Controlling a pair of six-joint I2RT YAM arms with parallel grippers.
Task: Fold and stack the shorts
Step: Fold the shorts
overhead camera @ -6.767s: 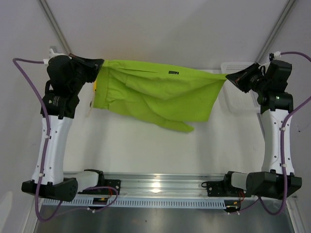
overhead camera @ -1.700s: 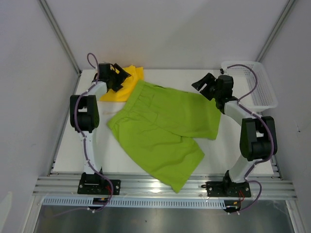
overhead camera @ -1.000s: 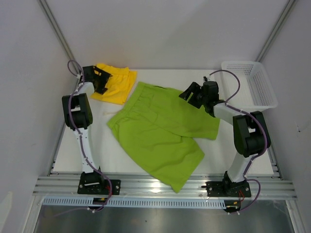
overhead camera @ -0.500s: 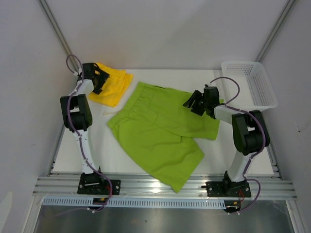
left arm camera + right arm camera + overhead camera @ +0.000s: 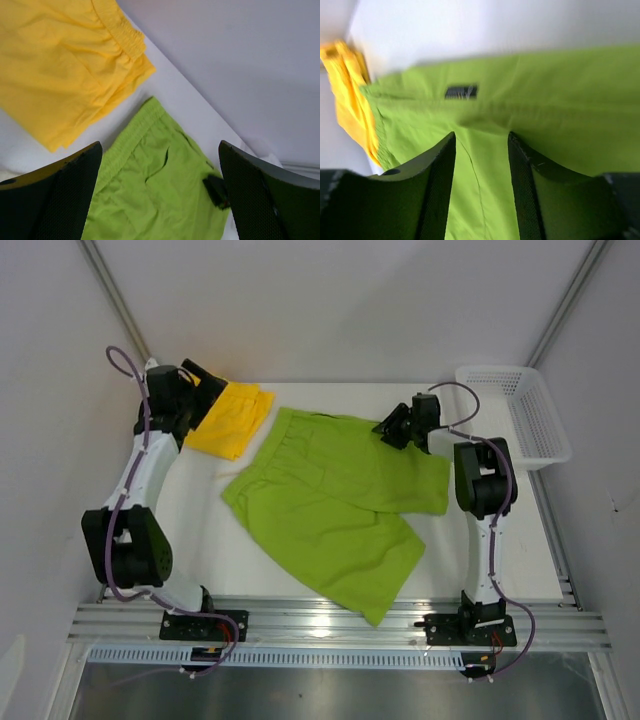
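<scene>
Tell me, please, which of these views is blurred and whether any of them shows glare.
Right wrist view: motion blur smears the lime green shorts and their dark logo. Left wrist view: sharp, with the yellow shorts evenly lit. Top external view: in focus, with a bright glare patch on the metal rail.

we see bare table [image 5: 197, 535] down our left side, a smaller open patch at the near right, lime green shorts [image 5: 330, 510] spread across the middle, yellow shorts [image 5: 232, 418] filling the far left corner, a narrow gap between the two pairs, white mesh basket [image 5: 520, 410] closing off the far right
</scene>
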